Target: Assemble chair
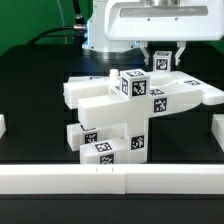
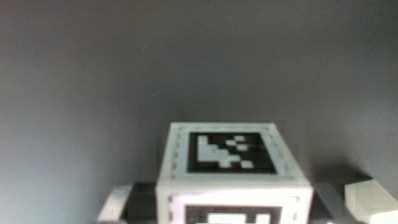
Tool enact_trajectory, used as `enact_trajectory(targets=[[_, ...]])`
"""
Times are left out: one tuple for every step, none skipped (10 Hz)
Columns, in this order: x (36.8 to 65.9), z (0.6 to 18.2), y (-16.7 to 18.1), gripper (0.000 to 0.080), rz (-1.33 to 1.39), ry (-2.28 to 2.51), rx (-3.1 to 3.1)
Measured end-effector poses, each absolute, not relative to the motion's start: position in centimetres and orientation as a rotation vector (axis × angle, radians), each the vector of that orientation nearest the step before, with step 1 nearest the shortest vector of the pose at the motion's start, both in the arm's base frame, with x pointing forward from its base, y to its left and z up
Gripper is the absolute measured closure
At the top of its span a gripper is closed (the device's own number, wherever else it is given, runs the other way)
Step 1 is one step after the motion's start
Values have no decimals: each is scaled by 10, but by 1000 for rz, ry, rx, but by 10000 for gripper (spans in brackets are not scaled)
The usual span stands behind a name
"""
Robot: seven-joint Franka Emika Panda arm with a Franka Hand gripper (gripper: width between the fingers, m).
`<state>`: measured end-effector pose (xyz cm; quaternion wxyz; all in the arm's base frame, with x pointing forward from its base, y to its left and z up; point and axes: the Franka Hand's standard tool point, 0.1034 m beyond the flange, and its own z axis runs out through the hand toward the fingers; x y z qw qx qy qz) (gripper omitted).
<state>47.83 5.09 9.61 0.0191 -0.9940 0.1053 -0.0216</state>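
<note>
Matte white plastic parts, each carrying black-and-white square tags, already stand joined as one stacked body, the chair (image 1: 125,110), near the middle of the black table (image 1: 30,70). We judge the assembly to be partly complete: long bars run crosswise through the stack, a wide flat piece (image 1: 185,95) reaches toward the exterior view's right, and small tagged blocks sit at the lower front; how many parts remain to be fitted we cannot tell, since no loose piece but the cube in the gripper is clearly visible apart from the chair. White rails (image 1: 110,180) border the table on the near side of the chair. The gripper (image 1: 162,56) hangs at the upper rear of the chair, toward the exterior view's right, holding a small tagged cube (image 1: 161,64) in the air behind the flat piece. In the exterior view the two light grey fingers (image 1: 147,55) stand on either side of that cube, and we read them as narrowly apart and closed against it, though contact itself is too small to see. The wrist view shows a tagged white block (image 2: 226,160) lying between the blurred fingertips, which agrees with a grip on the cube.
</note>
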Motion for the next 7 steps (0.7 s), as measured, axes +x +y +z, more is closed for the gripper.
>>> enact_trajectory(targets=[[486, 102, 37, 512, -49, 303, -3085], [493, 107, 29, 512, -33, 307, -3081], [492, 105, 31, 512, -43, 305, -3083], [491, 105, 32, 512, -39, 301, -3084], [491, 105, 31, 512, -39, 304, -3084], [492, 105, 30, 512, -40, 299, -3085], [499, 109, 20, 512, -33, 231, -3092]])
